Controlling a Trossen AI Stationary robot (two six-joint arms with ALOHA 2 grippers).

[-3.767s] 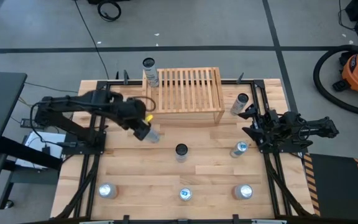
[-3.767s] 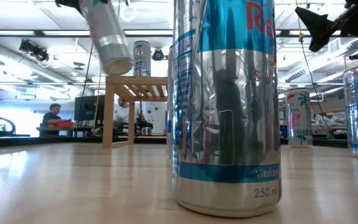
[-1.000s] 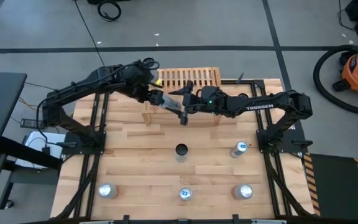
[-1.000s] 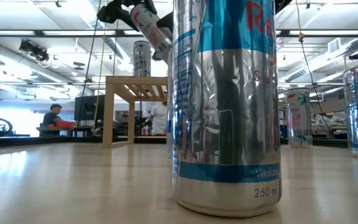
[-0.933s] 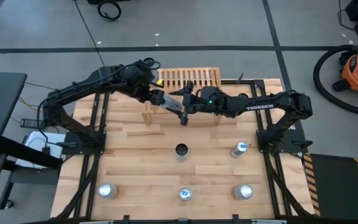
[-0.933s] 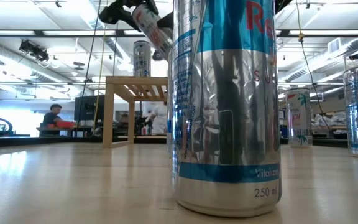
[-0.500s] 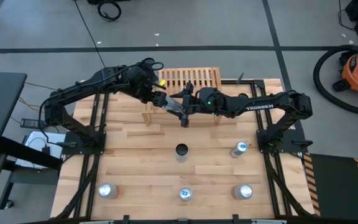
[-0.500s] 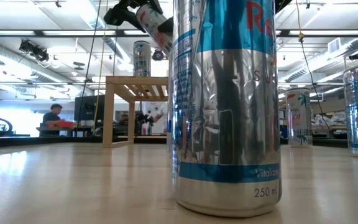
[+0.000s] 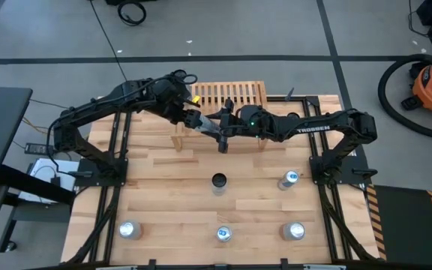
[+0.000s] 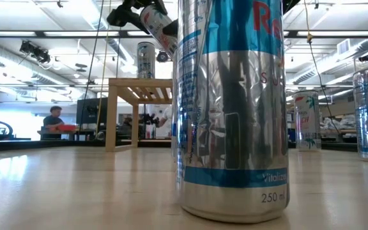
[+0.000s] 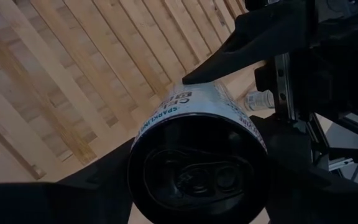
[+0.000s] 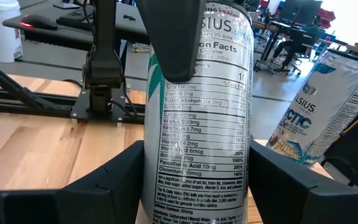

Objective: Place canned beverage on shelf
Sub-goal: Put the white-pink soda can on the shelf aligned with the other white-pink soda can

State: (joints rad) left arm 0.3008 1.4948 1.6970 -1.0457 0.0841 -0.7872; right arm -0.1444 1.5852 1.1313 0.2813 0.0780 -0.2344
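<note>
A white can (image 9: pixel 205 126) with a printed label hangs tilted above the near left corner of the slatted wooden shelf (image 9: pixel 235 94). My left gripper (image 9: pixel 190 118) is shut on its tab end. My right gripper (image 9: pixel 222 127) is shut on its lower part. The left wrist view looks straight at the can's top (image 11: pixel 197 177); the right wrist view shows its nutrition label (image 12: pixel 197 124). In the low view the can (image 10: pixel 158 22) shows high up, in front of the shelf (image 10: pixel 139 86). Another can (image 10: pixel 145 61) stands upright on the shelf's top. My left gripper pinches the can's wall just below its tab end (image 11: pixel 166 118) between its two fingers (image 11: pixel 92 180). It comes from the table's left, slanting down, with the fingers along the can. The can is clear of shelf and table. My right gripper pinches the can's lower part (image 12: pixel 160 180) between its two fingers (image 12: pixel 123 174), one on each side. It comes about level from the table's right, with the fingers across the can. The can stays tilted and lifted clear.
Several more cans stand on the table nearer than the shelf: a dark-topped can (image 9: pixel 218 181), another (image 9: pixel 287 178) to its right, and a row of three along the near edge (image 9: pixel 223 234). One of them fills the low view (image 10: pixel 232 108).
My right gripper's fingers have closed onto the lower part of the can that my left gripper holds. Both arms have moved, and the can hangs tilted above the shelf's near left corner.
</note>
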